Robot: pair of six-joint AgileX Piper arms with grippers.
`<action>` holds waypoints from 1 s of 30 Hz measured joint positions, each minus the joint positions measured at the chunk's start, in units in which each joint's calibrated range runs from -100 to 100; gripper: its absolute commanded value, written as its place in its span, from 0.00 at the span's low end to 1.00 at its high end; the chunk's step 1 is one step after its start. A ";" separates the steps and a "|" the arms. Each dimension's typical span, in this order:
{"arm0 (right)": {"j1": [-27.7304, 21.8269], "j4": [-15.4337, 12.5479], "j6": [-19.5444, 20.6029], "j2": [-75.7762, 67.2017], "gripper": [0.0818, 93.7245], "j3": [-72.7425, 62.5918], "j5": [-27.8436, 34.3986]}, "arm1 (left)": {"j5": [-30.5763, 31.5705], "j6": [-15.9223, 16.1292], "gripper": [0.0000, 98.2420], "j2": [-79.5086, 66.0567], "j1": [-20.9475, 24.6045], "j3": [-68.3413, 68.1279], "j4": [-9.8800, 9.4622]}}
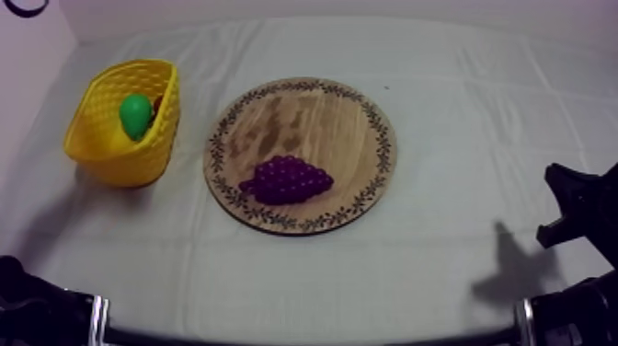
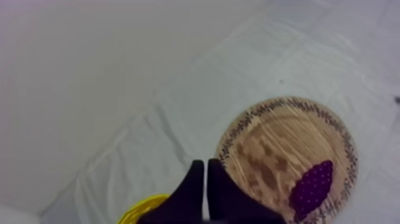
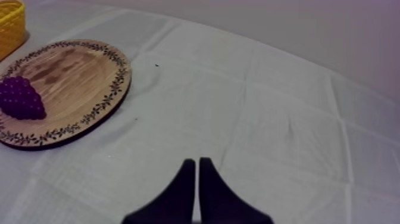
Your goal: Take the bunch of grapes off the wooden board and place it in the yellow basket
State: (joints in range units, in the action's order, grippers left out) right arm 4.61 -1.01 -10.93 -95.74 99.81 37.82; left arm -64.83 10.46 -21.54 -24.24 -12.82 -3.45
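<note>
A purple bunch of grapes (image 1: 287, 179) lies on the near part of the round wooden board (image 1: 303, 120) at the table's middle. To the board's left stands the yellow basket (image 1: 115, 158), holding a green pear (image 1: 135, 115) and a sliver of a small red fruit (image 1: 158, 103). My left gripper (image 2: 205, 165) is shut on nothing, held high, well short of the grapes (image 2: 311, 187). My right gripper (image 3: 196, 162) is also shut and empty, far to the right of the board (image 3: 71, 71) and grapes (image 3: 21, 98).
My right arm (image 1: 579, 207) sits low at the table's right edge, my left arm (image 1: 37, 308) high at the near left corner. Bare grey-white cloth (image 1: 469, 120) stretches right of the board. A white wall rises behind the basket (image 3: 11, 27).
</note>
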 measured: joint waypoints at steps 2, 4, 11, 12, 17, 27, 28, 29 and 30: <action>0.00 0.00 0.00 0.00 0.00 0.00 0.00 | -1.30 0.18 0.00 1.34 -1.17 0.71 -0.04; 0.00 0.00 0.00 0.00 0.00 0.00 0.00 | -3.03 0.45 0.00 2.88 -2.57 1.32 0.03; 0.00 0.00 0.00 0.00 0.00 0.00 0.00 | -6.12 -0.06 0.00 8.12 -6.87 0.63 0.13; 0.00 0.00 0.00 0.00 0.00 0.00 0.00 | -6.20 -0.12 0.00 8.78 -7.38 0.56 0.20; 0.00 0.00 0.00 0.00 0.00 0.00 0.00 | -6.43 -0.09 0.00 11.03 -8.87 0.23 0.70; 0.00 0.00 0.00 0.00 0.00 0.00 0.00 | -8.47 0.57 0.35 11.08 -9.36 -1.46 0.95; 0.00 0.00 0.00 0.00 0.00 0.00 0.00 | -8.85 0.03 0.41 10.99 -9.32 -1.68 0.92; 0.00 0.00 0.00 0.00 0.00 0.00 0.00 | -9.14 -0.32 0.46 10.85 -9.32 -1.90 0.85; 0.00 0.00 0.00 0.00 0.00 0.00 0.00 | -9.43 -0.72 0.51 10.69 -9.32 -2.02 0.79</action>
State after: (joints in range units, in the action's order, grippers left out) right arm 4.61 -1.01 -10.93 -95.74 99.81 37.82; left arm -74.26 9.74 -10.85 -33.56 -14.84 -2.66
